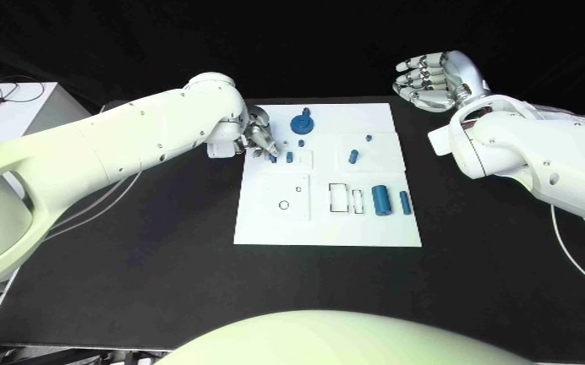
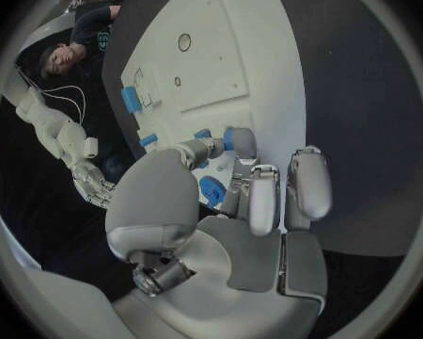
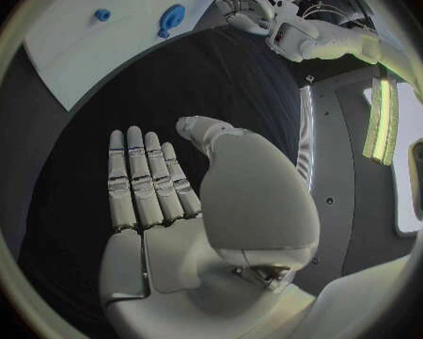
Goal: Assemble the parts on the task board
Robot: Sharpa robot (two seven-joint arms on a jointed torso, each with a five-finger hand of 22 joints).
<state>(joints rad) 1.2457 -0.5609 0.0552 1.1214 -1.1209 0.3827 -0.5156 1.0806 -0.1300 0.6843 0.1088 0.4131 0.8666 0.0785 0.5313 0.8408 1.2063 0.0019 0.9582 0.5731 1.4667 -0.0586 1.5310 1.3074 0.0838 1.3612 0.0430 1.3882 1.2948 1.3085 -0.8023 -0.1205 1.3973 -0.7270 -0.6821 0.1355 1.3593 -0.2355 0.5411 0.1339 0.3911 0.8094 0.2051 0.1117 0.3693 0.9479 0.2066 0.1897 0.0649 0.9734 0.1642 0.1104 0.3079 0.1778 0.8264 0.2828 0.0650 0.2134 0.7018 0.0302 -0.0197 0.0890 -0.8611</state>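
Head view, near to far, clock read from the board's middle. White task board: nearest half holds a fat blue cylinder and a thin blue pin, lying side by side at about 4 o'clock, near two empty rectangular slots. Further out, a short peg at 2 o'clock and a gear-like piece at 12. At 10 to 11 o'clock the left hand is down on the board's edge, fingertips closed around a small blue part; whether the pinch is firm, I cannot tell. Right hand hangs past the far right corner, fingers slightly curled and close together, holding nothing. Risks, as I judge: the small part twisting or dropping from a shallow fingertip hold; fingers hiding the socket, so it jams; a hard push sliding the board.
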